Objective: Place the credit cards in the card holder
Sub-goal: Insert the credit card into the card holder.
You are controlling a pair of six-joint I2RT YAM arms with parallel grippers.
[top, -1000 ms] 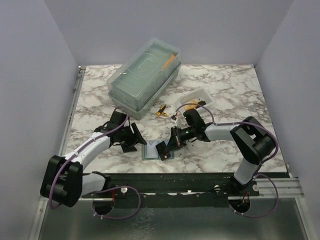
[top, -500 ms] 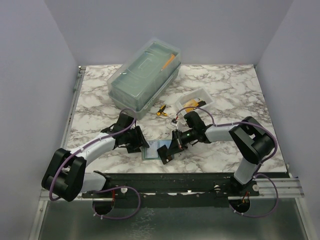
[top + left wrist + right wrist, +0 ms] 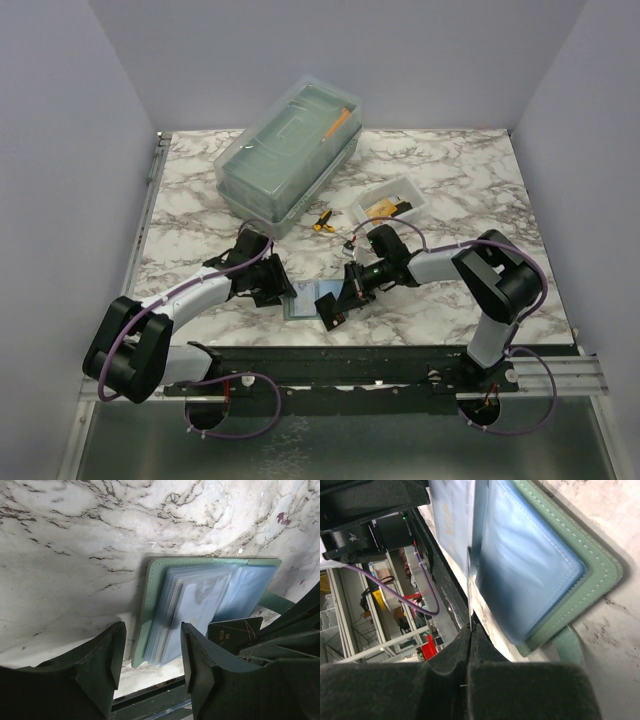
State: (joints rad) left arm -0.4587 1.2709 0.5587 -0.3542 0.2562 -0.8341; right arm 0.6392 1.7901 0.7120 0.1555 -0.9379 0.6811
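Where the white-and-grey marbled table (image 3: 450,190) met its near edge, the grey-green bifold card holder (image 3: 200,605) lay open, clear pockets fanned upward. Right gripper (image 3: 471,635): clamped on a thin black credit card with gold print (image 3: 232,632), its edge just beside the holder's pockets. Left gripper (image 3: 152,635): spread and empty, poised over the holder's left edge. Advised: left fingers to press the cover flat; the card should enter shallow, corner leading, square to one pocket mouth, lest the sleeves buckle.
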